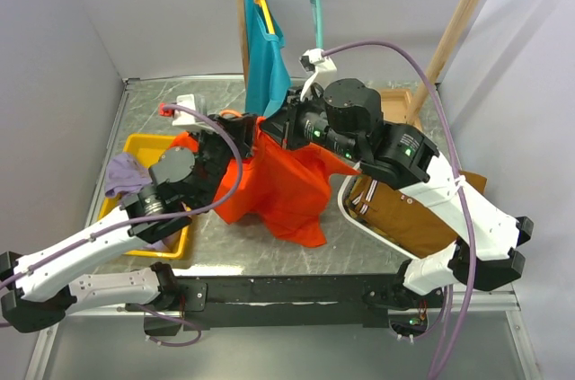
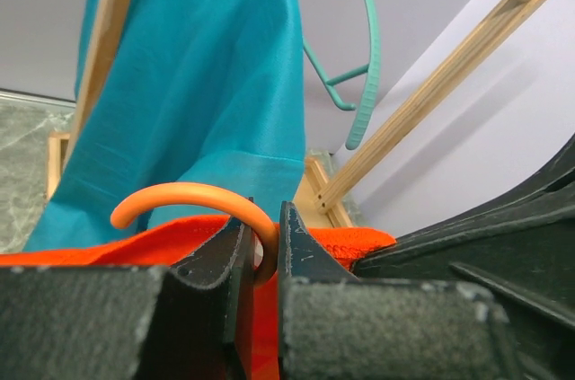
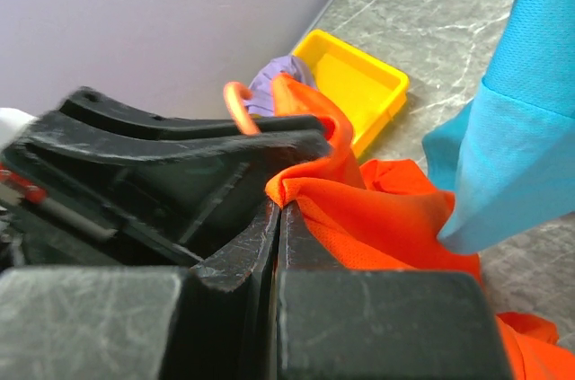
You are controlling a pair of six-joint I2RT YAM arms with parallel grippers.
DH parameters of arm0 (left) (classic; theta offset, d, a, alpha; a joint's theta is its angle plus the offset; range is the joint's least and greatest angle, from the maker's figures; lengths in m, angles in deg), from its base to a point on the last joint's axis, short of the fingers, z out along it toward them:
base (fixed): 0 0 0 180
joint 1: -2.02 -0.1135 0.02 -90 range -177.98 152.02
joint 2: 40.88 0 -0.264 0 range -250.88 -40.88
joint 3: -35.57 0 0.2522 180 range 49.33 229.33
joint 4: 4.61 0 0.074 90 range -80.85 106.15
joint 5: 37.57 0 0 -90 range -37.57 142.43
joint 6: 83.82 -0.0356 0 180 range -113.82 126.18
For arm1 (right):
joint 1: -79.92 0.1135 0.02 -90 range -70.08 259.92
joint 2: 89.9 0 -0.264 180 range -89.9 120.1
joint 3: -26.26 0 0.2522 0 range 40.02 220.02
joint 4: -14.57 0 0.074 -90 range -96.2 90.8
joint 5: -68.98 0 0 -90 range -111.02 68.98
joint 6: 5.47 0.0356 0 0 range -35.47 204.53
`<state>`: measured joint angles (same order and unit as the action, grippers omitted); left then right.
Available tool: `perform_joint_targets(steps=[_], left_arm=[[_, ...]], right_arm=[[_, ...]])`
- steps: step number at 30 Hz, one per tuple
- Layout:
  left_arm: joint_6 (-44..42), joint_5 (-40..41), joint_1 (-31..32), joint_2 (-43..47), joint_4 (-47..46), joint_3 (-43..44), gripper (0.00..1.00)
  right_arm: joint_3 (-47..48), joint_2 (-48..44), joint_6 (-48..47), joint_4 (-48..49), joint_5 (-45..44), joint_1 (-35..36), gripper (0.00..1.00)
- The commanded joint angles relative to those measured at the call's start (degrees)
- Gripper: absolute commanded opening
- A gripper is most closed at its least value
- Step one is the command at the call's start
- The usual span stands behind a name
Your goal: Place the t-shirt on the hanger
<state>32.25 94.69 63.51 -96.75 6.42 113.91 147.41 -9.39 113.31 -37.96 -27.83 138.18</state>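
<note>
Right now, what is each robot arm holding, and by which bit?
The left jaws grip the hanger at the base of its hook; the right jaws pinch a bunched fold of the t-shirt.

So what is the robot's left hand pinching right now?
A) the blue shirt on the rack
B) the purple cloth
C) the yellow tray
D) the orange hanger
D: the left wrist view shows the left gripper closed on the orange hanger just below its curved hook, with the t-shirt bunched right behind it.
</note>
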Motion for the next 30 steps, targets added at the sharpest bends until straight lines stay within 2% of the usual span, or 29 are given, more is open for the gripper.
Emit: perform_joint_targets(steps=[1, 3, 6, 7, 10, 14, 18, 21, 23, 26, 27, 30], left_arm=[[-3.0, 1.6, 0.3, 3.6, -1.3, 4.5, 0.01], [-3.8, 0.5, 0.4, 3.9, 2.5, 7.0, 0.01], [-4.0, -2.3, 0.3, 4.2, 8.4, 10.7, 0.01], [-4.0, -3.1, 0.3, 4.0, 9.7, 12.7, 0.01], [-4.7, -4.2, 0.3, 3.8, 12.9, 15.8, 0.01], [-8.6, -7.4, 0.3, 2.4, 15.1, 22.5, 0.01], [-10.2, -15.0, 0.4, -3.2, 20.5, 40.7, 0.01], [-10.7, -17.7, 0.4, -6.3, 22.2, 46.8, 0.01], [-10.1, -17.9, 0.3, -7.0, 23.3, 45.8, 0.01], [-7.4, -16.0, 0.4, -3.7, 20.4, 34.8, 0.01], [-6.3, -15.8, 0.3, -2.5, 18.9, 27.3, 0.01], [-2.7, -15.1, 0.3, 1.2, 15.7, 16.7, 0.01]], right_arm=[[-2.7, -3.1, -1.1, 1.8, -2.2, 0.4, 0.0], [-5.5, -5.0, -1.6, 1.2, -2.8, 0.2, 0.01], [-6.8, -6.9, -3.6, 0.4, -2.8, -0.4, 0.36], [-7.4, -8.9, -4.2, 1.1, -2.3, -0.6, 0.54], [-9.9, -13.7, -7.7, 3.1, -0.1, -0.5, 0.71], [-14.6, -19.9, -10.2, 5.8, -1.3, -0.6, 0.8], [-11.8, -23.8, -12.3, 5.5, -1.5, -0.7, 0.82], [-11.2, -26.6, -13.4, 5.4, -0.8, -0.6, 0.83], [-14.3, -28.6, -13.6, 6.3, 0.6, -0.6, 0.83], [-23.0, -33.0, -12.8, 8.7, 2.8, -0.6, 0.83], [-25.4, -35.1, -12.7, 9.2, 3.1, -0.6, 0.83], [-33.9, -38.1, -12.0, 10.1, 5.0, -0.6, 0.81]])
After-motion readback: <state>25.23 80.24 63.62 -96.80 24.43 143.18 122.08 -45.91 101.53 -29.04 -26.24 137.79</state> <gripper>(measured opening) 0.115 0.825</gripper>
